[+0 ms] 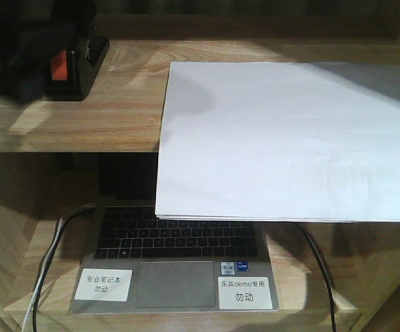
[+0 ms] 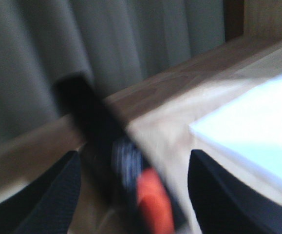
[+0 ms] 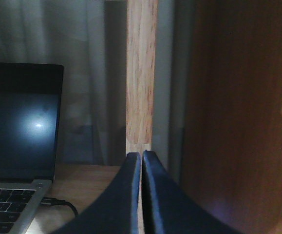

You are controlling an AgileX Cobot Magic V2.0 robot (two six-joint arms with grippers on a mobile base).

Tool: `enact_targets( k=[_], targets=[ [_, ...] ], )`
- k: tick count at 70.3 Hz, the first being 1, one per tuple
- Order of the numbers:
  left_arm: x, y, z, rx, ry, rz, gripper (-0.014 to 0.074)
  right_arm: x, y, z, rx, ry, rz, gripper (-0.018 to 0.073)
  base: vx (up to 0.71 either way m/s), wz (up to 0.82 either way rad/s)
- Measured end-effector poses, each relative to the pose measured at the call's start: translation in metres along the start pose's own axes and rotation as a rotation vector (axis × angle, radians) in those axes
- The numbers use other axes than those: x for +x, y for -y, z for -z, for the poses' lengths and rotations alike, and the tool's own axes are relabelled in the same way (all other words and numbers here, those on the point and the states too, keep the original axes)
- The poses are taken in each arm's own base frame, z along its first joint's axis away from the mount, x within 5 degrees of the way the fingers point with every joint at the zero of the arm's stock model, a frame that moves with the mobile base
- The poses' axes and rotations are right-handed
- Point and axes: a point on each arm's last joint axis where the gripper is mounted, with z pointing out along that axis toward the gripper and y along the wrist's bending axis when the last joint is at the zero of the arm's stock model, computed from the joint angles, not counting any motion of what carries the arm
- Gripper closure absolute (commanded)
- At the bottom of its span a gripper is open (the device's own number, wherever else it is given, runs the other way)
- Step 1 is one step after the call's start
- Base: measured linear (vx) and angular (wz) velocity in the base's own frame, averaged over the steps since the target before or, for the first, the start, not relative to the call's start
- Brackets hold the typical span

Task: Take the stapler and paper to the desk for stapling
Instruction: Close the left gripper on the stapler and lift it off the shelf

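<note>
Left gripper [image 2: 133, 156] is spread wide, with a dark finger on each side of the wrist view and the stapler [image 2: 148, 195] sitting in the gap between them. That shot is badly blurred, so I can't tell if either finger is touching it. The orange-red end of the stapler points back toward the camera and the black body runs away from the gripper at a slant. In the front view the stapler [image 1: 75, 66] is on the upper shelf [image 1: 82, 117], half buried under the dark bulk of the arm, with only the black base and the orange bit showing.

The paper [image 2: 257, 126] is off to the right of the left gripper, near it but not touching the stapler. From the front the paper [image 1: 282, 138] lies flat on the same shelf, and its near edge hangs out well past the shelf's front lip. Behind the left gripper is a grey curtain [image 2: 82, 48].

Right gripper [image 3: 141, 156] is pinched fully closed, fingers pressed together with nothing between them. Straight ahead of it is a wooden upright [image 3: 141, 73], a dark wood panel [image 3: 238, 122] is to its right, and an open laptop [image 3: 19, 126] is down to its left. The front camera shows that laptop [image 1: 175, 256] on the lower shelf under the overhanging paper, with two white stickers [image 1: 103, 285] on the palm rest and cables [image 1: 48, 263] trailing off both sides.
</note>
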Motion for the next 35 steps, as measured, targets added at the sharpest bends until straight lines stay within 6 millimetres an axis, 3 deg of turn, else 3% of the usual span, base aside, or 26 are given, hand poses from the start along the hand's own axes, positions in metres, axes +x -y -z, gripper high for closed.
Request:
enact_targets(
  k=[14, 35],
  targets=[
    [-0.035, -0.012, -0.036, -0.018, -0.102, 0.04, 0.0135, 0.0, 0.0, 0.0, 0.0, 0.0, 0.0, 0.0569, 0.0, 0.0],
    [-0.057, -0.03, -0.063, -0.146, -0.227, 0.214, 0.0135, 0.0, 0.0, 0.0, 0.0, 0.0, 0.0, 0.0569, 0.0, 0.0]
  ],
)
